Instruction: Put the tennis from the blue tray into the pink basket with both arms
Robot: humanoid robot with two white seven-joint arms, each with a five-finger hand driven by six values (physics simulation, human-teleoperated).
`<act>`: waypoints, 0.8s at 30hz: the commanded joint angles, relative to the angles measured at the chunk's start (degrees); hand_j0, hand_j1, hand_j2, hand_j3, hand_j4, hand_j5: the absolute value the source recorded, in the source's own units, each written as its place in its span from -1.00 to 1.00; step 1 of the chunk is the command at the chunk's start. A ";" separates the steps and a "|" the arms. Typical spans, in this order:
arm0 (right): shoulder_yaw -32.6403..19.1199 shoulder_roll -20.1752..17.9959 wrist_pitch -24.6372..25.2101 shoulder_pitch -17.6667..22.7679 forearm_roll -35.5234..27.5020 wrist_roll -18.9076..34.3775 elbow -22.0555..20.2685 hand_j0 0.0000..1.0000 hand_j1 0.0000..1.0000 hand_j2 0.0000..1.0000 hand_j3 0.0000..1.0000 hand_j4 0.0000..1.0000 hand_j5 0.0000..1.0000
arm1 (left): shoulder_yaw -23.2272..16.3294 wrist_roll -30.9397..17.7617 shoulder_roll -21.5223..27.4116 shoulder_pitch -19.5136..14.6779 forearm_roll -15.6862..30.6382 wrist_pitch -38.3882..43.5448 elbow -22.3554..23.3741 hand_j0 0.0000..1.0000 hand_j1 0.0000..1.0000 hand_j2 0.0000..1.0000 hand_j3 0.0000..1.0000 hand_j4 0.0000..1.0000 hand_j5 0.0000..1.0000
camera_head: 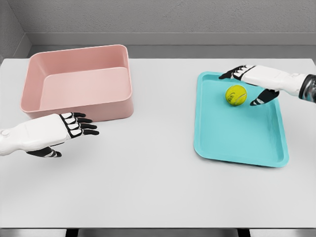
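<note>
white table (158,187) — grey walls | pink basket (79,106) left — blue tray (237,148) right

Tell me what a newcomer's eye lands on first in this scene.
The yellow-green tennis ball stands out first, lying near the far end of the blue tray on the right, with the right robot hand spread open around it but not gripping. Next comes the large pink basket at the far left of the white table. The left robot hand hovers open just in front of it.
</note>
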 commanded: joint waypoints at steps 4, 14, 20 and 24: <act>0.48 2.98 0.09 -0.18 2.23 0.14 5.22 1.00 1.00 1.00 1.00 1.00 1.00 | -0.04 0.03 0.07 0.00 0.36 0.06 0.05 1.00 1.00 1.00 1.00 1.00 1.00; 1.19 5.18 0.09 -0.27 3.38 0.14 8.73 1.00 1.00 1.00 1.00 1.00 1.00 | -0.48 0.03 0.07 0.00 0.36 0.06 0.05 1.00 1.00 1.00 1.00 1.00 1.00; 1.19 6.93 0.09 -1.32 4.69 0.14 11.55 1.00 1.00 1.00 1.00 1.00 1.00 | -0.39 0.03 0.07 0.00 0.36 0.06 -0.04 1.00 1.00 1.00 1.00 1.00 1.00; 1.19 7.55 0.09 -1.67 5.84 0.14 13.39 1.00 1.00 1.00 1.00 1.00 1.00 | -0.48 0.03 0.07 0.00 0.36 0.06 0.05 1.00 1.00 1.00 1.00 1.00 1.00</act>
